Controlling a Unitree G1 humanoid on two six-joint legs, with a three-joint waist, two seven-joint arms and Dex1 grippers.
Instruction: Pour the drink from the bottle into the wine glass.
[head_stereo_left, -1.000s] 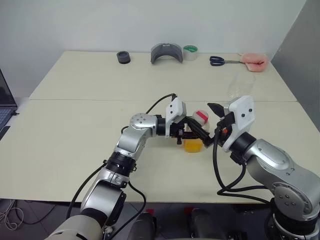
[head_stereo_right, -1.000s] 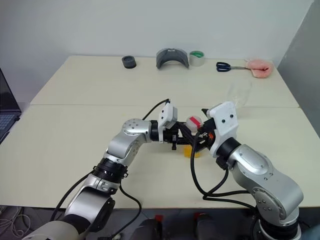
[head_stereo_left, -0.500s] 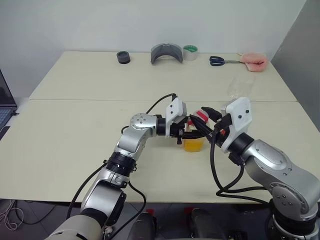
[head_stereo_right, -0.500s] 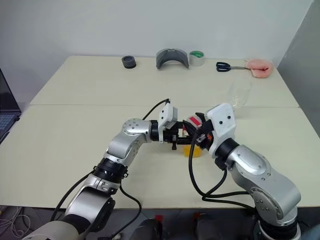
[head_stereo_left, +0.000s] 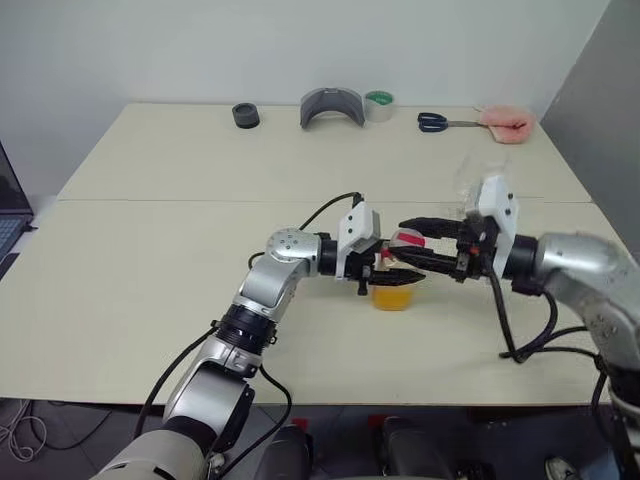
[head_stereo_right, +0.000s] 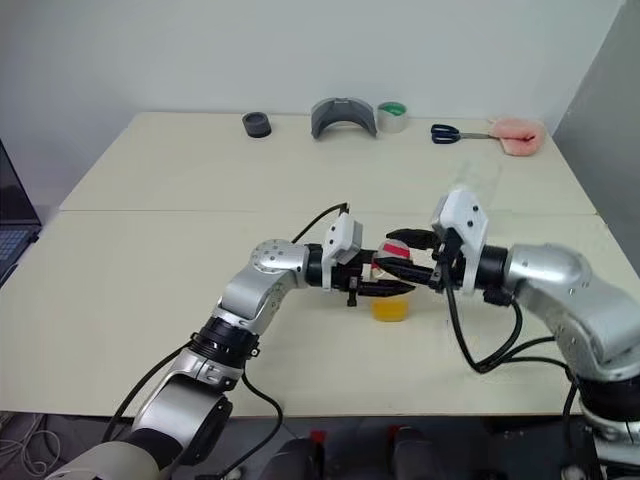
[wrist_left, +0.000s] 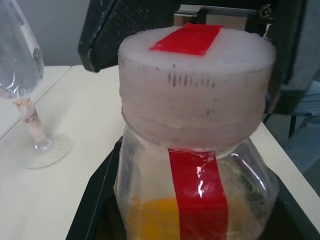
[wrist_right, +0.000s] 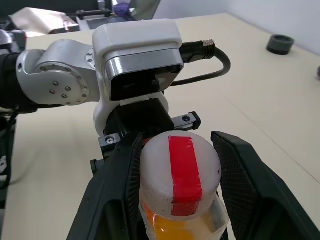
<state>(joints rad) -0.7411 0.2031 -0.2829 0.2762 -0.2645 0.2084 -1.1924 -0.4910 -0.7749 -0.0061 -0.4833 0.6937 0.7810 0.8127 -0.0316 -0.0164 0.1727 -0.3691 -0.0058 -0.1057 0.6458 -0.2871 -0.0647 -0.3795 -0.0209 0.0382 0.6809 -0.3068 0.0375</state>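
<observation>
Bottle (head_stereo_left: 397, 283) upright on desk (head_stereo_left: 150, 260), near front centre; white cap (wrist_right: 181, 159) on, red tape strip across cap and down the side. Drink (head_stereo_left: 394, 297), orange-yellow, filling only the lower part. Left gripper (head_stereo_left: 385, 271) clamped on bottle body, reaching level from the left. Right gripper (head_stereo_left: 412, 247) level from the right, 2 fingers (wrist_right: 245, 175) bracketing the cap; contact with cap unclear. Wine glass (wrist_left: 22, 80) upright, clear, nothing in its bowl, standing just beyond the right arm. Along desk's far edge: black ring (head_stereo_left: 246, 115), grey curved piece (head_stereo_left: 333, 104), tape roll (head_stereo_left: 379, 103), scissors (head_stereo_left: 445, 122), pink object (head_stereo_left: 505, 123).
</observation>
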